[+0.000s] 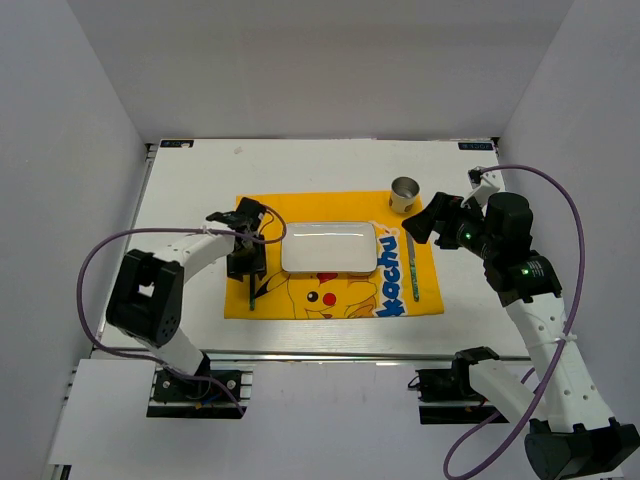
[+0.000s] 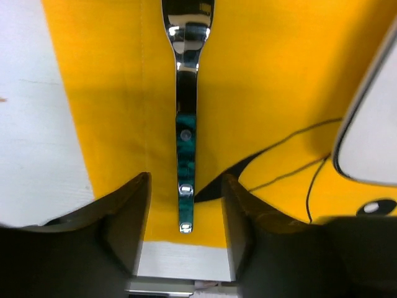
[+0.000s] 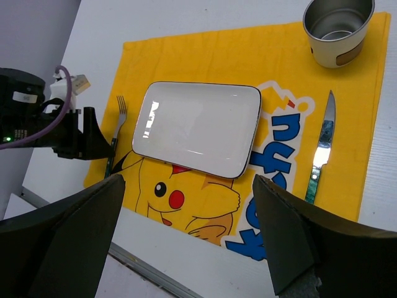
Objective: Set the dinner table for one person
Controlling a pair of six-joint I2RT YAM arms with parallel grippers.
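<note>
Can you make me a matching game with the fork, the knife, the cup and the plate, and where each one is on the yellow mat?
Things:
1 fork
2 knife
3 cup
4 plate

Places:
A middle of the mat
B far right corner of the mat
C left of the plate
D right of the plate

Pairs: 1-C, 2-D, 3-B, 4-A

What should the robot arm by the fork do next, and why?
Probably lift the left fingers straight up and away. They stand open on either side of the fork, not gripping it, and it already lies flat on the yellow placemat, left of the plate. The knife and cup are in place too, so the setting looks finished.
</note>
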